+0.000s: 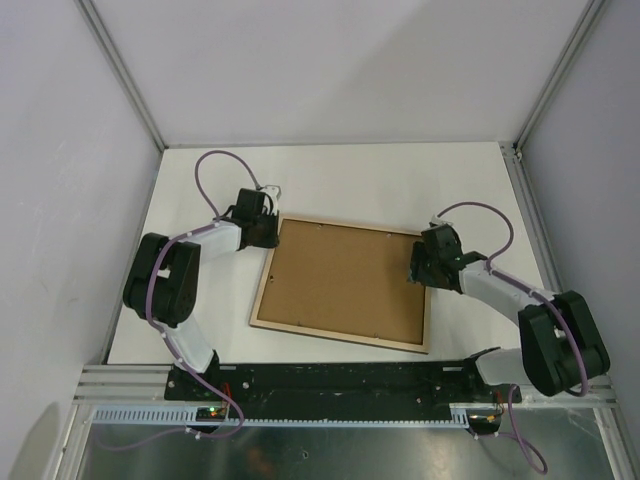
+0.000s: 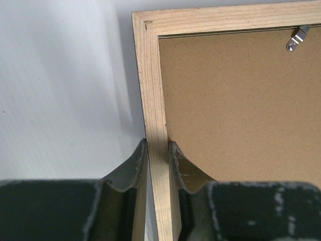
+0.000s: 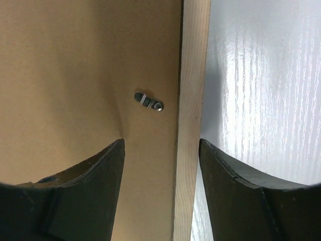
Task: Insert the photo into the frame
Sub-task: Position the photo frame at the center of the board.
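No words, numbers, labels or signs can be read in any view. The thin light wood picture frame (image 1: 340, 335) lies back side up and is plain. The flat brown board (image 1: 340, 283) inside it is plain too.

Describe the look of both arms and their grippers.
The left arm and right arm have bulky black joint housings, white links and looping purple cables. The left gripper and right gripper carry dark, tapering curved fingers; the left's fingers show whitish scuffs.
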Available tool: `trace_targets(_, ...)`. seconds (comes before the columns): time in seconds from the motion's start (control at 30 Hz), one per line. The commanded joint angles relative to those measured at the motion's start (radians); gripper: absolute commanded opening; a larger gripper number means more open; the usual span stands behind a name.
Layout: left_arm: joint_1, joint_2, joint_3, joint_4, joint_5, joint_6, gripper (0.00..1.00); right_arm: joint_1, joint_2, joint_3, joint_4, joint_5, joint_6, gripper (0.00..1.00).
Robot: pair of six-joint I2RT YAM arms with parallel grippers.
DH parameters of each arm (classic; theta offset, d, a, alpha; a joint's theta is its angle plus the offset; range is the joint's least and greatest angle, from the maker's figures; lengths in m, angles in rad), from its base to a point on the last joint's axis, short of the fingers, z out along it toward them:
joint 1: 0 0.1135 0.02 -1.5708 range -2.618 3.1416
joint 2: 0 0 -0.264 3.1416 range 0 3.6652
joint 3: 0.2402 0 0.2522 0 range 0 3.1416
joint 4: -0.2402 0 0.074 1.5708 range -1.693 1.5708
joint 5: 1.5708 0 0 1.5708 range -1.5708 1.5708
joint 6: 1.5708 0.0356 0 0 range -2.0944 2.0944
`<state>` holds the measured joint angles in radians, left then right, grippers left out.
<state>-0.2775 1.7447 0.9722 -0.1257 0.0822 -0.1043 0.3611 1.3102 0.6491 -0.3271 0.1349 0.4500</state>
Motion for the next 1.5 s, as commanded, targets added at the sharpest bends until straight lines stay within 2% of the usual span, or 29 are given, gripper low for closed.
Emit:
trace_targets(0.0, 0.007, 0.007, 0.003, -0.066, -0.04, 0.047, 0.0, 0.004, 0.061, 0.011, 0.074, 0.057, -0.01, 0.64)
trace_targets(0.47, 0.008, 0.008, 0.01, -0.071, -0.017, 0.057, 0.0, 0.001, 0.176, 0.069, 0.097, 0.135, -0.003, 0.56)
trace_targets(0.83, 0.009, 0.014, 0.012, -0.074, -0.017, 0.064, 0.0, -0.019, 0.224, 0.112, 0.122, 0.179, -0.004, 0.64)
trace_targets(1.0, 0.009, 0.022, 0.017, -0.076, -0.016, 0.069, 0.0, -0.029, 0.26, 0.122, 0.133, 0.169, -0.003, 0.63)
trace_targets(1.07, 0.008, 0.023, 0.02, -0.078, -0.017, 0.071, 0.0, -0.027, 0.27, 0.122, 0.135, 0.167, -0.001, 0.61)
trace_targets(1.47, 0.009, 0.03, 0.029, -0.083, -0.02, 0.072, 0.0, -0.06, 0.298, 0.121, 0.126, 0.143, 0.025, 0.34)
